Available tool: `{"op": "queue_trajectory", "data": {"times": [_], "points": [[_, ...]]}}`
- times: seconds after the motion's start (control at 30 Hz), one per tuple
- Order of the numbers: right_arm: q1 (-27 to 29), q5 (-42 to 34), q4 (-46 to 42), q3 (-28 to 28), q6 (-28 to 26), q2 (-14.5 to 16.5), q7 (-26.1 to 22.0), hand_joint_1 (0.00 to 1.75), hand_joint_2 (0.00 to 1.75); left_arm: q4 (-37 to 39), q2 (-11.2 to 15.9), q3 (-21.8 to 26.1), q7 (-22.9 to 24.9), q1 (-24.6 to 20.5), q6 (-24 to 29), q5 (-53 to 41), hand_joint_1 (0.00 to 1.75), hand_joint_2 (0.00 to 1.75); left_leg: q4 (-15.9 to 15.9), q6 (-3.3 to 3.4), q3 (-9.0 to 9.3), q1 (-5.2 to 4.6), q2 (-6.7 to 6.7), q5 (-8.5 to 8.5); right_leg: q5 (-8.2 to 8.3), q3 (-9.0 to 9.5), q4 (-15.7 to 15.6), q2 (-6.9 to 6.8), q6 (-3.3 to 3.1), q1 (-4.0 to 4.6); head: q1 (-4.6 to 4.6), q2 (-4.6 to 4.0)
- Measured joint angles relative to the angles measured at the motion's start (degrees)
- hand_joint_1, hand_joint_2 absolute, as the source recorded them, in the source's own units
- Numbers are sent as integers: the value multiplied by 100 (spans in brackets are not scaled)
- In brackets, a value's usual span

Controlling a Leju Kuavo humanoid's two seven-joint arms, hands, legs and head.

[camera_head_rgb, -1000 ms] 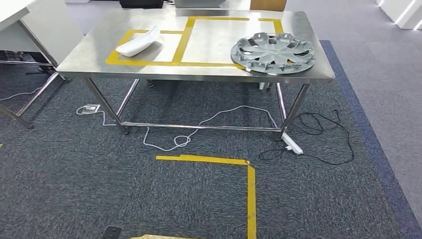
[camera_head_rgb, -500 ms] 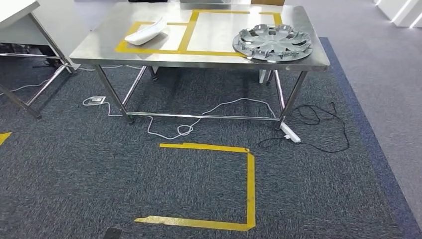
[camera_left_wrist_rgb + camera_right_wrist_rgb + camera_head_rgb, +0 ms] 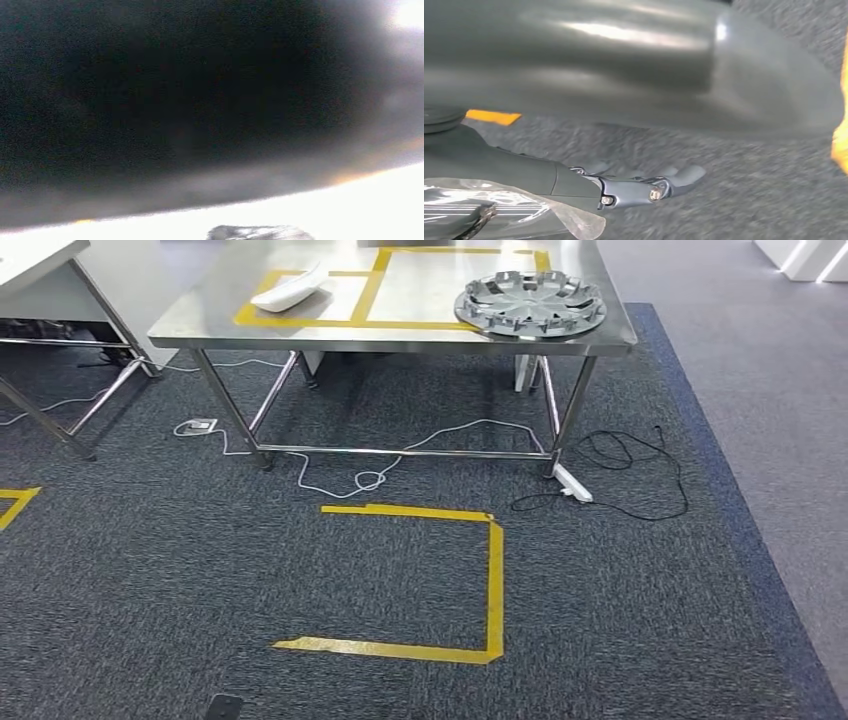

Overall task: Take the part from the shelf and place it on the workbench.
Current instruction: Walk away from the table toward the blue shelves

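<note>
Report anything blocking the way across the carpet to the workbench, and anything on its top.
Nothing upright stands on the carpet before the workbench; the yellow tape lies flat. Cables and a power strip lie under the bench. On top, a white part and a hubcap sit apart, with bare tabletop between them.

I see workbench: shiny steel, yellow tape rectangles | wheel cover: silver-grey | part: white | carpet: dark grey speckled, yellow tape lines | cables: one white, one black
</note>
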Motion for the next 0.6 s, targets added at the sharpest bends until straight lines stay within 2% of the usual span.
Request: {"op": "queue_trajectory", "data": {"times": [0.03, 0.07, 0.1, 0.13, 0.17, 0.3, 0.33, 0.37, 0.43, 0.47, 0.5, 0.57, 0.6], "points": [[15, 13, 0, -1, -1, -3, 7, 0, 0, 4, -10, 2, -6, 25, -7, -2, 0, 0, 165, -24, -60, 14, -9, -241, 70, -90, 6, -21, -65, 6, -14, 0], [20, 27, 0, 0, -1, -5, 11, 0, 0, 7, -22, 3, -20, 42, -10, -7, 0, 0, 431, -41, -124, 22, -13, -569, 135, -175, 11, -40, -112, 15, -27, 0], [25, 38, 0, 1, -1, -7, 15, 0, 0, 7, -33, 3, -33, 56, -13, -12, 0, 0, 682, -51, -170, 23, -13, -845, 182, -239, 13, -50, -141, 25, -42, 0], [25, 46, 0, 2, 0, -8, 17, 0, 0, 8, -43, 3, -45, 60, -14, -16, 0, 0, 880, -58, -202, 24, -14, -1018, 212, -279, 14, -59, -153, 33, -52, 1], [25, 49, 0, 2, 1, -8, 18, 0, 0, 8, -47, 2, -51, 60, -13, -18, 0, 0, 980, -61, -218, 24, -14, -1088, 226, -298, 15, -65, -155, 37, -50, 1], [23, 52, 0, 2, 1, -8, 20, 0, 0, 8, -51, 2, -60, 55, -13, -22, 0, 0, 1211, -66, -244, 24, -14, -1185, 258, -339, 16, -88, -162, 49, -54, 0], [21, 61, 0, 3, 1, -8, 24, 0, 0, 8, -57, 2, -70, 56, -14, -31, 0, 0, 1318, -55, -141, 19, -11, -1038, 312, -428, 51, -148, -162, 62, -55, 1], [18, 72, 0, 4, 1, -9, 29, 0, 0, 8, -64, 3, -80, 57, -16, -38, 0, 0, 1248, -36, 73, 10, 20, -877, 368, -530, 102, -216, -155, 74, -59, 1], [15, 108, 0, 8, -1, -9, 39, 0, 0, 7, -71, 5, -98, 48, -28, -40, 0, 0, 654, 39, 752, -37, 210, -648, 478, -740, 234, -385, -122, 100, -56, 1], [14, 124, 0, 10, -1, -9, 43, 0, 0, 7, -70, 8, -100, 35, -34, -31, 0, 0, 276, 76, 988, -60, 293, -728, 500, -778, 273, -444, -96, 106, -56, 0], [11, 143, 0, 12, -1, -9, 46, 0, 0, 6, -68, 11, -102, 22, -39, -20, 0, 0, 34, 113, 1113, -82, 338, -818, 524, -805, 297, -507, -69, 111, -54, -1], [-4, 172, 0, 16, 1, -14, 56, 0, 0, 7, -76, 19, -102, 18, -46, -3, 0, 0, -146, 165, 1113, -70, 259, -858, 559, -864, 329, -600, -4, 118, -53, -1], [-8, 182, 0, 18, 2, -21, 57, 0, 0, 8, -80, 23, -101, 27, -51, 2, 0, 0, -191, 188, 1093, -51, 215, -840, 518, -911, 381, -544, 33, 117, -46, -1]]}}
